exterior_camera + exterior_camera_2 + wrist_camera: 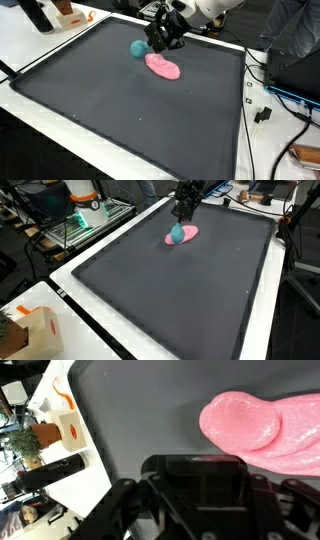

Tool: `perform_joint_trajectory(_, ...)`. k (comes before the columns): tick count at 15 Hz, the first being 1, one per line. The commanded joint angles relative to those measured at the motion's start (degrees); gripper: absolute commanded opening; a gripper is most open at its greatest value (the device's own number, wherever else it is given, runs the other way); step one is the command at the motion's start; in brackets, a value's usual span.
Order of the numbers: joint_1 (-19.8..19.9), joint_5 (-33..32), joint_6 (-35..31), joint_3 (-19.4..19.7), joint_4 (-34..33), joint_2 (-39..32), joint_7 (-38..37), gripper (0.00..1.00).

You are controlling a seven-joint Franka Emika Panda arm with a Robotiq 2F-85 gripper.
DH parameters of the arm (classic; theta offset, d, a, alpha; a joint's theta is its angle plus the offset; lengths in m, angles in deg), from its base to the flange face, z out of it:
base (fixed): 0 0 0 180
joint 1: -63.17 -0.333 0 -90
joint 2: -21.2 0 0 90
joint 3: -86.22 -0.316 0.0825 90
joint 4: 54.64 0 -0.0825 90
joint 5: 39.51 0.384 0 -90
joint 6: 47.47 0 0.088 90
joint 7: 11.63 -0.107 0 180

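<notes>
Over the far end of the black mat (120,110) in an exterior view, end effector (162,42) just above a pink blob (163,67), teal ball (138,48) beside; probably soft, light, floppy, best pinched across its thick middle. In an exterior view, white desk (62,278) rimming the mat, cluttered lab around. Wrist view: pink blob (240,422) ahead, end effector's opening impossible to tell.
</notes>
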Motion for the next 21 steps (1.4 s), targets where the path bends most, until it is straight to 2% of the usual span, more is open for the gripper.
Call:
perform_joint_trajectory(1,0.6,-0.9,-0.3,0.0,0.6,1.0,4.1,0.35)
perform_joint_trajectory(14,5.5,3.6,-10.1,-0.3,6.2,9.9,22.5,0.35)
perform_joint_trajectory(21,9.1,13.3,-17.4,0.1,11.0,17.1,38.0,0.35)
